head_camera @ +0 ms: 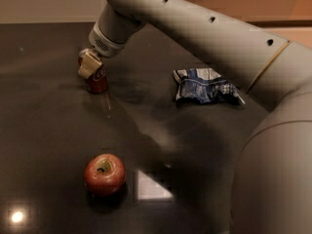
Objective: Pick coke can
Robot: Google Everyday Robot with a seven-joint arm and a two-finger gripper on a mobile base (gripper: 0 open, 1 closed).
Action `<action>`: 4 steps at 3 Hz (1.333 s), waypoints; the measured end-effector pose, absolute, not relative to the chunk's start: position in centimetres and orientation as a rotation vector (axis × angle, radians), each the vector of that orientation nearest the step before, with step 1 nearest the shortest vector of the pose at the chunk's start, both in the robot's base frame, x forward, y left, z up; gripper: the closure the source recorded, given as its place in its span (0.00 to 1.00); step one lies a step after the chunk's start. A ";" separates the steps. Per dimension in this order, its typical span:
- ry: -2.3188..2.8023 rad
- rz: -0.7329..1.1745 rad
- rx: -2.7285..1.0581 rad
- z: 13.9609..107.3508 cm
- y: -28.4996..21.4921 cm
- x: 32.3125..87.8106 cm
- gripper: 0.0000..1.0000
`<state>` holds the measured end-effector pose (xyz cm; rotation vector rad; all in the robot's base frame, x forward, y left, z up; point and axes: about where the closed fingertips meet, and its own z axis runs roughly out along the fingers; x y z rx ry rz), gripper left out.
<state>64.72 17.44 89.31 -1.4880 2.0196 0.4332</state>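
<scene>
At far left of the dark desk [44, 130] I see the coke can [98, 81] standing upright, the gripper [91, 66] set against its top and left side. Whether it holds the can, I cannot tell. Nearer me lies a red apple [105, 173]; to the right, well apart, a crumpled blue bag [202, 86].

One cam, high behind arm [195, 28], facing down — gripper [91, 66] upper-left.
</scene>
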 end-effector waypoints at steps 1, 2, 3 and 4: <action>2.016 0.440 -1.487 89.6 17.7 64.5 0.65; 1.989 0.455 -1.518 91.8 18.1 63.1 0.88; 1.965 0.469 -1.560 94.9 18.3 61.9 1.00; 1.954 0.480 -1.579 97.4 17.9 61.1 1.00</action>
